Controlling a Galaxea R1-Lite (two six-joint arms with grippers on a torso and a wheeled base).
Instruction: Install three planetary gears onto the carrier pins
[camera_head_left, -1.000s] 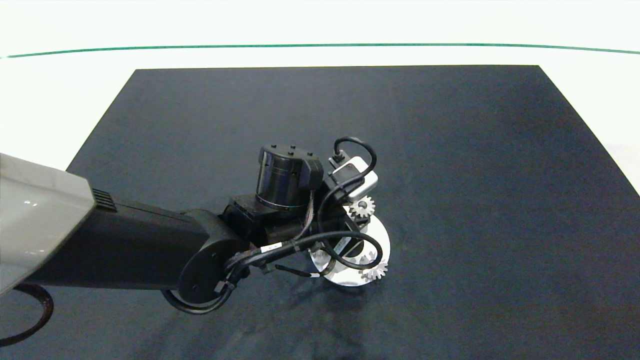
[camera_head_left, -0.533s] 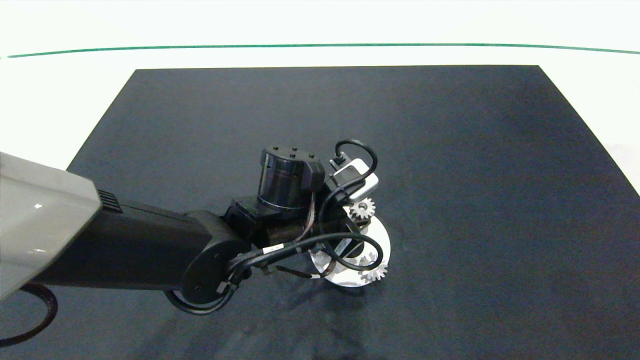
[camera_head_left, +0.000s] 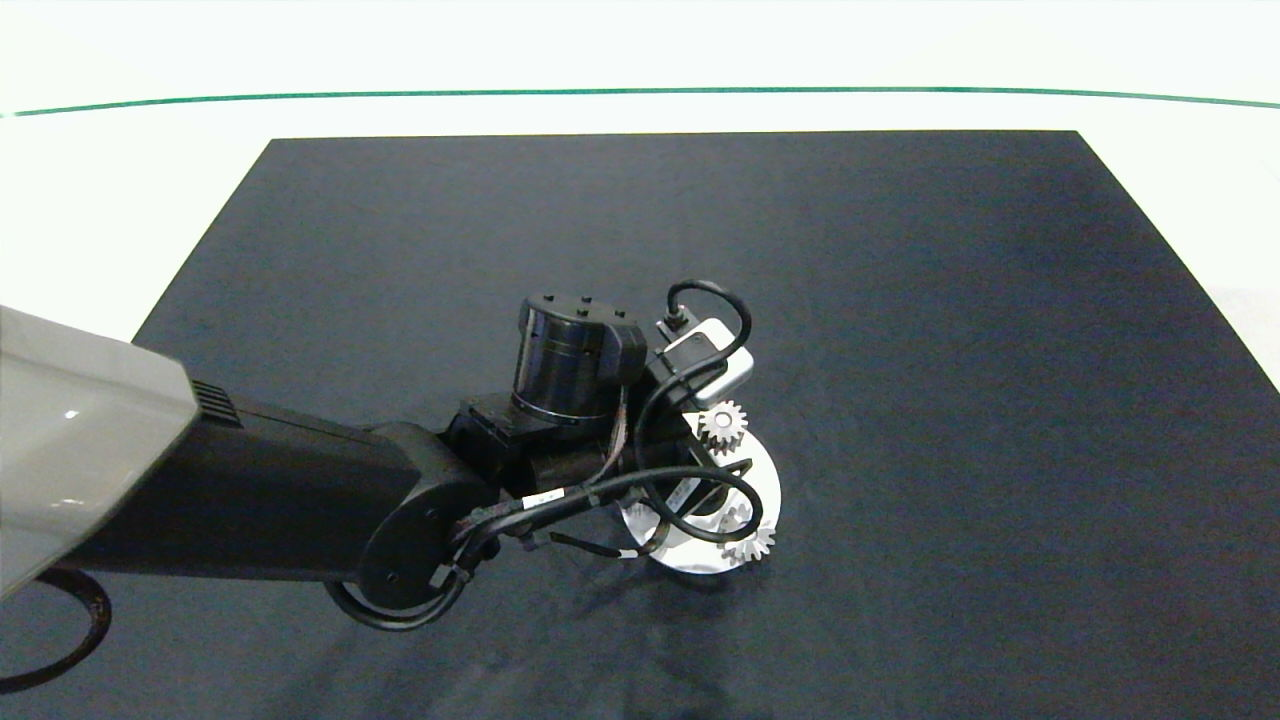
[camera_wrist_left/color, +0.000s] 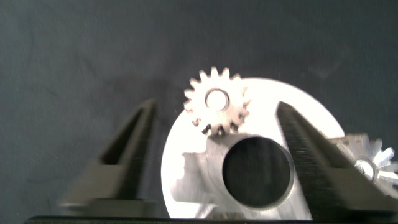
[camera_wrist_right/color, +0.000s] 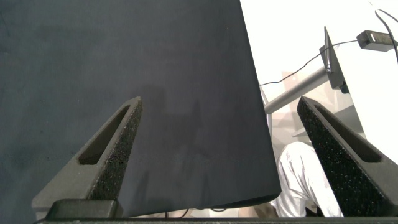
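- Left gripper — fingers apart, empty, above the disc.
- Planetary gears — seated on carrier pins; likely rigid, light, slippery; grip across the teeth.
- Right gripper — spread, idle off-mat.

My left arm extends in from the left edge, wrist bent downward so the left gripper points at a slant down toward the worktop. Its jaws stand spread wide apart, gripping nothing, with both fingers clear of contact. My right gripper is off to the side, out of the head view; its jaws are likewise spread wide and unloaded.
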